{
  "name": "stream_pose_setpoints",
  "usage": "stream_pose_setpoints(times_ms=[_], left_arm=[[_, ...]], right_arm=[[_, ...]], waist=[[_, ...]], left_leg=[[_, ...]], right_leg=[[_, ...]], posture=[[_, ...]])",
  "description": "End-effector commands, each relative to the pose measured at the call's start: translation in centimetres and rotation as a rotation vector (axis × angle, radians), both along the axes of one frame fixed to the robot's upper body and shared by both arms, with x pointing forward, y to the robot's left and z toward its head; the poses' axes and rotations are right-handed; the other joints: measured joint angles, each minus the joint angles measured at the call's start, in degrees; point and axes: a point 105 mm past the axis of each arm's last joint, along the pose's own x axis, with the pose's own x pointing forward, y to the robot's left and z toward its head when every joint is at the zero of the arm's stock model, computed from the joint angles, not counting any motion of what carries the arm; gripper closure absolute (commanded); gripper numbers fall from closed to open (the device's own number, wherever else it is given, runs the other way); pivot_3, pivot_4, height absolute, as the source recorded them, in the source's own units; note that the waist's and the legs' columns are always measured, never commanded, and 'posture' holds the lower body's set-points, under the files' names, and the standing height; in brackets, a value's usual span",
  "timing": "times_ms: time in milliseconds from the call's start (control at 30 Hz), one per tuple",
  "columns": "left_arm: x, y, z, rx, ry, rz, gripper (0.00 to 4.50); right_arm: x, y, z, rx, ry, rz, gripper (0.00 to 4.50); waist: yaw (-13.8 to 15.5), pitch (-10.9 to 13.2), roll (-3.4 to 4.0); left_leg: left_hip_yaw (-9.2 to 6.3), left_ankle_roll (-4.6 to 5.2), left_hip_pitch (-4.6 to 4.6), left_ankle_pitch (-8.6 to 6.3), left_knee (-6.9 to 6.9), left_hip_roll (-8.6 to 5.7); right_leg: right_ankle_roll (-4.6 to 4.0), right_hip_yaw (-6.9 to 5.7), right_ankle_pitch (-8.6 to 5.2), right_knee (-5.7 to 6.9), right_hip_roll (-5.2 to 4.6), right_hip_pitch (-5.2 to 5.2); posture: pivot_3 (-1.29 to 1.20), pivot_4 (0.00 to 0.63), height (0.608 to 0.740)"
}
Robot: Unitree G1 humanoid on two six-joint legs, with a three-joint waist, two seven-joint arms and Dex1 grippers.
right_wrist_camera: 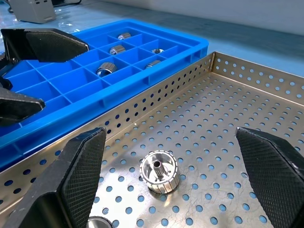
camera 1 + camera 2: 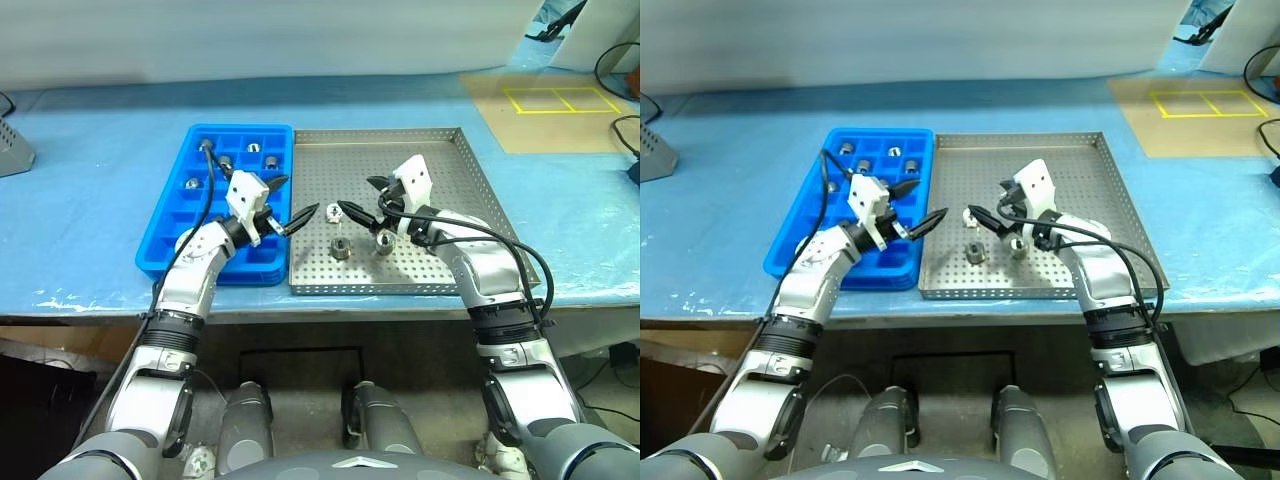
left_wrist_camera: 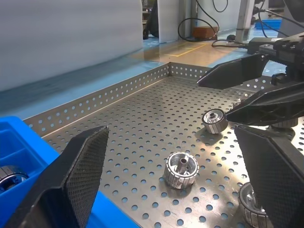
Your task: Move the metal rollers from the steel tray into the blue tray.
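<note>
Two robot arms reach over a blue-covered table (image 2: 730,160), where the blue tray (image 2: 810,255) sits just beside the steel tray (image 2: 1080,165). The left gripper (image 2: 915,205), its black fingers spread wide, hangs over the blue tray's inner edge; the right gripper (image 2: 988,203), equally wide, hovers above the perforated floor. Several metal rollers (image 2: 975,252) lie below it, others rest in the blue cells.

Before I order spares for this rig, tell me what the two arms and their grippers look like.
Both arms are silver-grey metal segments with black ribbed joint bands. Each ends in a white block at the wrist, with a black cable looping along the forearm. The left gripper and right gripper have pointed black jaws with cross-hatched inner pads.
</note>
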Motion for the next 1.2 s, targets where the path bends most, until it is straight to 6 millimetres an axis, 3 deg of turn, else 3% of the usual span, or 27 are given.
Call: stream_pose_setpoints(times_ms=[33, 433, 667, 1200], left_arm=[[0.0, -0.3, 1.4, 0.003, -0.048, -0.016, 0.00], [0.8, -0.4, 0.2, 0.019, -0.029, -0.027, 0.00], [1.1, -1.8, 1.1, 0.082, -0.026, -0.091, 0.00], [5.4, -4.5, 0.7, 0.446, 0.129, -0.223, 0.00]], right_arm=[[-0.4, 0.2, 1.6, 0.010, -0.063, 0.012, 0.01], [-0.3, -0.6, 1.7, 0.003, -0.070, -0.026, 0.01], [-0.7, -1.5, 1.7, 0.021, -0.064, -0.075, 0.01], [-2.0, -4.5, 1.8, 0.042, -0.078, -0.225, 0.01]], waist=[[0.0, 0.0, 0.00], [-0.2, 0.0, 0.00], [-0.2, 0.0, 0.00], [-1.9, 0.0, 0.01]], left_leg=[[0.00, 0.00, 0.00, 0.00, 0.00, 0.00], [0.00, 0.00, 0.00, 0.00, 0.00, -0.01], [0.02, 0.01, -0.01, 0.00, 0.01, -0.01], [0.03, 0.12, -0.07, -0.06, 0.05, -0.09]], right_leg=[[0.00, 0.00, 0.00, 0.00, 0.00, 0.00], [0.00, 0.00, 0.00, 0.00, 0.00, 0.00], [0.00, 0.00, 0.00, 0.00, 0.00, 0.01], [0.05, 0.04, 0.03, -0.17, 0.01, 0.04]], posture=[[-0.21, 0.150, 0.740], [-0.24, 0.150, 0.740], [-0.32, 0.150, 0.740], [-0.45, 0.150, 0.740]])
